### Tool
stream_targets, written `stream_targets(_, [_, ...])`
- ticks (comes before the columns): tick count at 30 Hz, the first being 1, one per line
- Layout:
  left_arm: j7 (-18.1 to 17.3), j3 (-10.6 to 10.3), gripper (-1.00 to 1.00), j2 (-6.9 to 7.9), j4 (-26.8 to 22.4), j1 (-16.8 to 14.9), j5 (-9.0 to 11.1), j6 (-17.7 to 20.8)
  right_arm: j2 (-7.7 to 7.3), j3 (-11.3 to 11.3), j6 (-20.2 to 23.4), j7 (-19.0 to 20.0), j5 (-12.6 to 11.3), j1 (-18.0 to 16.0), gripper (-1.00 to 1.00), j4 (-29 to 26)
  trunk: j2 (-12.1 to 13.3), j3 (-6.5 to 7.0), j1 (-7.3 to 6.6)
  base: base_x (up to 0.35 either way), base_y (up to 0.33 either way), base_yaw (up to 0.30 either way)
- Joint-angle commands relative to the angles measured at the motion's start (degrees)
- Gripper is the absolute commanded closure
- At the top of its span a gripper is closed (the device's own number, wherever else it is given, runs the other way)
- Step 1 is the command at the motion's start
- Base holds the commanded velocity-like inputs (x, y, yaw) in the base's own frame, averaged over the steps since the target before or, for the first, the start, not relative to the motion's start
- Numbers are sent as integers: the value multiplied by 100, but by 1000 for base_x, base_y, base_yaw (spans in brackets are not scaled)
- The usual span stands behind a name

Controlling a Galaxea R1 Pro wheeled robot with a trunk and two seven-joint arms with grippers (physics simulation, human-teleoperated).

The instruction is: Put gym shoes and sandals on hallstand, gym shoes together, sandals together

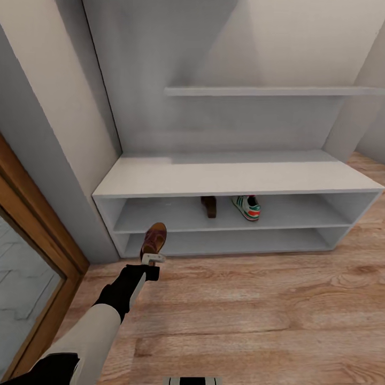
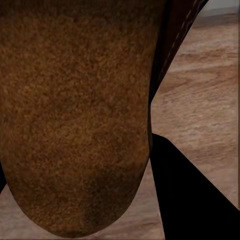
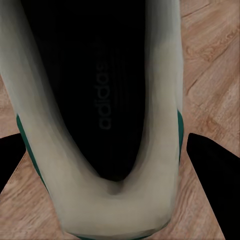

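Hallstand [image 1: 160,184] upper slot: one sandal [image 1: 209,206], one gym shoe [image 1: 246,207] (half done). Your left gripper [image 1: 153,259] clamps second sandal [image 1: 154,239]; right grips second gym shoe [image 3: 100,125].

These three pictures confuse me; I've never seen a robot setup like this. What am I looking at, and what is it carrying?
It is a simulated two-armed robot in a corridor. The wide picture comes from its head camera: its left hand holds a brown sandal in front of a grey shoe rack. On the rack's upper shelf sit another sandal and one gym shoe. The other two pictures come from cameras near each hand. The left one looks along the held sandal's footbed. The right one looks into a second gym shoe, apparently gripped by the right hand, above the wooden floor.
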Motion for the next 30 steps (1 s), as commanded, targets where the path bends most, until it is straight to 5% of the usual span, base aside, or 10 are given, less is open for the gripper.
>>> stream_targets(1, [-25,35,100,-8,-9,-1,-56,30,0,-13,-14,32,56,-2,100,-1,-2,-4,2,265,-168,0])
stream_targets(30, [-17,23,100,21,-9,0,-65,29,0,-13,-15,34,64,-1,100,6,-2,-4,2,271,-207,0])
